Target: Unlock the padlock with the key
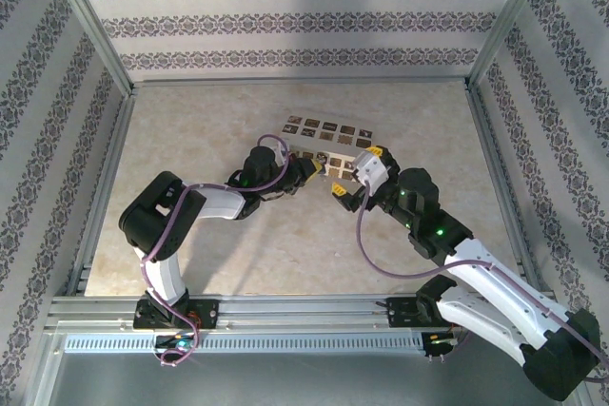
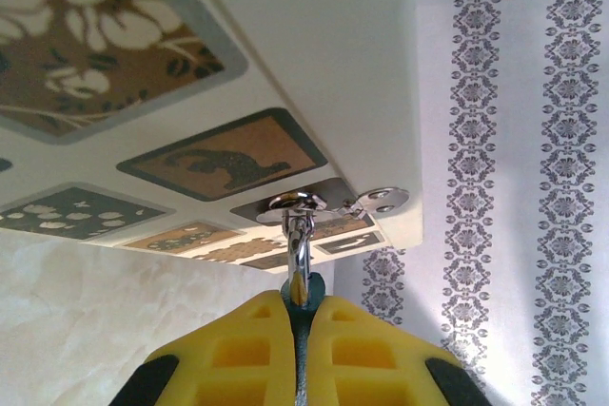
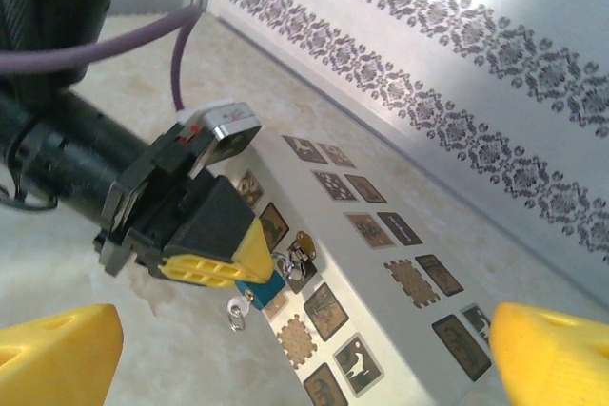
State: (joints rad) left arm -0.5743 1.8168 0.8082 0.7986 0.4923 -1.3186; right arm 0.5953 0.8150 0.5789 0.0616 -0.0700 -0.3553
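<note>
Gripping the small blue-and-silvery metal padlock [image 3: 267,289], the left tool [image 2: 300,307] has its yellow fingers [image 2: 249,349] pressed together on the lock's body. In the left wrist view only a sliver of blue shows in the seam between them. The silvery shackle rises straight out of the fingertips and passes through a silvery metal hasp [image 2: 381,201] on the edge of the cream box with dark patterned tiles [image 2: 314,64].

The box lies on the pale marbled bench [image 1: 209,130], near its far side. The padlock sits at the box's near edge, between the two arms.

In the right wrist view, a small silvery looped piece [image 3: 235,311] hangs just below the blue body; it is too small to tell what it is.

The right tool [image 3: 304,357] has its yellow fingers spread wide apart, one at each lower corner of its own camera's view, with nothing between them. It hovers apart from the padlock, on the opposite side from the left tool, and the lock lies ahead of its gap, closer to the left finger. From above, the two tools face each other across the lock, close together.
</note>
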